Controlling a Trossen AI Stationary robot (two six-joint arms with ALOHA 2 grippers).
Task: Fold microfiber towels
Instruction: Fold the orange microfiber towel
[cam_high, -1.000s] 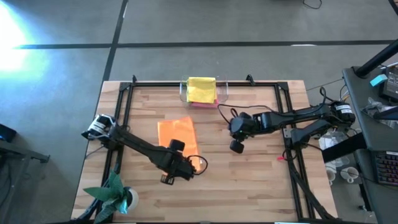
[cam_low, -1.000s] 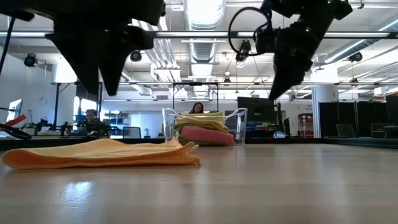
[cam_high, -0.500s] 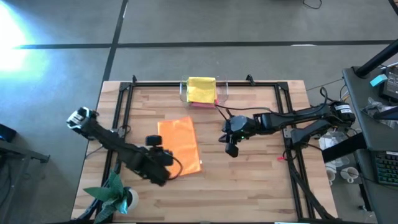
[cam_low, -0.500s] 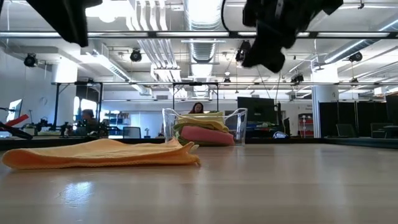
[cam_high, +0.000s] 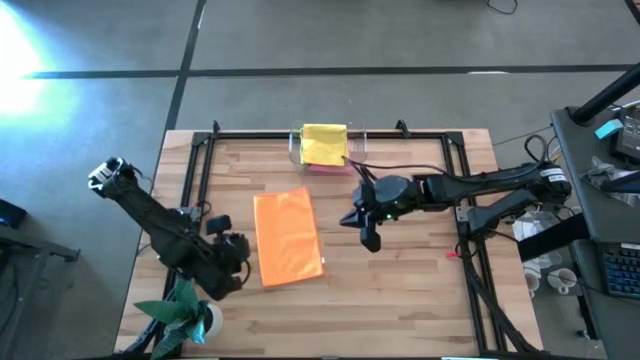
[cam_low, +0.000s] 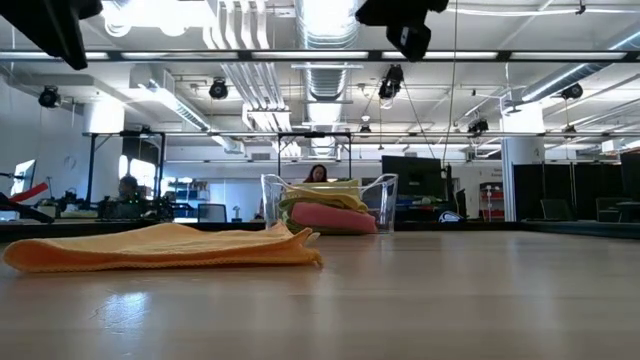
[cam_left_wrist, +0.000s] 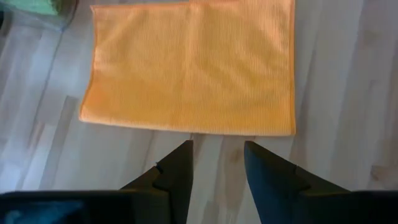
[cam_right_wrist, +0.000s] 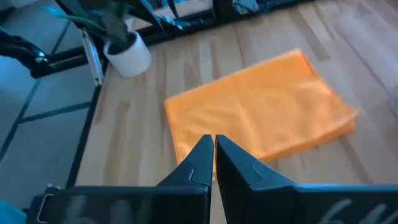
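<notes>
An orange towel (cam_high: 288, 238) lies folded flat on the table left of centre; it also shows in the low view (cam_low: 165, 247). A yellow towel (cam_high: 324, 143) lies on top of a pink towel (cam_low: 330, 217) in the clear tray (cam_high: 358, 150) at the far edge. My left gripper (cam_left_wrist: 217, 148) is open and empty, hovering just off the orange towel's left edge (cam_high: 240, 262). My right gripper (cam_right_wrist: 213, 142) is shut and empty, above the table to the right of the orange towel (cam_high: 356, 222).
A potted plant (cam_high: 190, 315) in a white pot stands at the near left corner, close to my left arm. Black frame rails (cam_high: 455, 160) run along the table's left, far and right sides. Bare wood lies near and right of the towel.
My left gripper has drawn back from over the orange towel's near right corner toward the table's left edge and has risen. My right gripper has gone up and a little toward the towel. The towel lies still.
</notes>
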